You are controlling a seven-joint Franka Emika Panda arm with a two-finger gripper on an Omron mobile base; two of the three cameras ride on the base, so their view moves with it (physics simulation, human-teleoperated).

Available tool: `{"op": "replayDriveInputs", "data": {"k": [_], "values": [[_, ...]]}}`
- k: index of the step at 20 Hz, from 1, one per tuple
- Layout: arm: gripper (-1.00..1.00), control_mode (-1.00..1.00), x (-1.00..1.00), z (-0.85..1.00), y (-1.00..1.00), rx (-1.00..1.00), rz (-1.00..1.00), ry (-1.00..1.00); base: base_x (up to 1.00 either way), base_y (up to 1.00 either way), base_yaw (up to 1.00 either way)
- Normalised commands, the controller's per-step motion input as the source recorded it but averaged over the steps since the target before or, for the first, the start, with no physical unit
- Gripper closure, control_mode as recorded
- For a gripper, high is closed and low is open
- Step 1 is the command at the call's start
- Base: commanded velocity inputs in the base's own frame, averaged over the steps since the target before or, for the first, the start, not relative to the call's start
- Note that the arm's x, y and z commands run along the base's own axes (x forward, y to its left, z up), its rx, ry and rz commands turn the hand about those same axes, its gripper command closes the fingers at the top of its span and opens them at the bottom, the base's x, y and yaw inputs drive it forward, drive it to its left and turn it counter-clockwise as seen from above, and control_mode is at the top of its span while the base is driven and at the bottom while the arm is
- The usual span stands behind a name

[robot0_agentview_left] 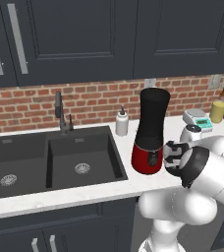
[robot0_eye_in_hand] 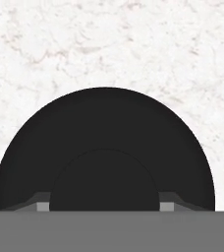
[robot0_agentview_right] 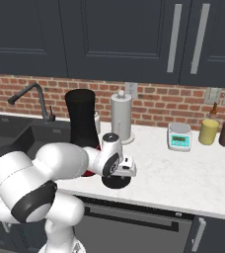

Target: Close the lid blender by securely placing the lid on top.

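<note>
Blender (robot0_agentview_left: 150, 132) stands on the white table (robot0_agentview_right: 183, 173), jar top uncovered — the lid (robot0_agentview_right: 116, 181) is not on it yet. The lid sits low at table level, just beside the blender's red base, on the side away from the sink (robot0_agentview_left: 50, 157). The claw (robot0_agentview_right: 119, 175) is down on the lid, pinched onto the centre knob by the look of it, so the grasp seems made; lifting, carrying over the jar rim and seating remain. Hand view: the lid's disc (robot0_eye_in_hand: 104, 147) and raised knob against marbled table, fingers (robot0_eye_in_hand: 167, 202) flanking the knob. Right base view shows the lid under the wrist; in the left base view the arm covers that spot, but the bare jar top is plainer.
</note>
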Motion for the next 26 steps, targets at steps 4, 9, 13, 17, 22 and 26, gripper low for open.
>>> {"op": "replayDriveInputs", "data": {"k": [4,9,13,17,22,26], "values": [[1.0,-1.0,-0.04,0.52,-0.24,0.15,0.0,-0.01,0.0,0.0,0.0],[1.0,-1.0,-0.15,0.95,-0.43,0.24,-0.02,-0.13,0.0,0.0,0.0],[1.0,-1.0,-0.05,1.0,-0.47,0.23,-0.07,-0.25,0.0,0.0,0.0],[1.0,-1.0,0.0,1.0,-0.42,0.23,-0.05,-0.29,0.0,0.0,0.0],[1.0,-1.0,0.0,1.0,-0.24,0.2,-0.07,-0.23,0.0,0.0,0.0],[1.0,-1.0,0.0,1.0,-0.03,0.17,-0.11,-0.22,0.0,0.0,0.0]]}}
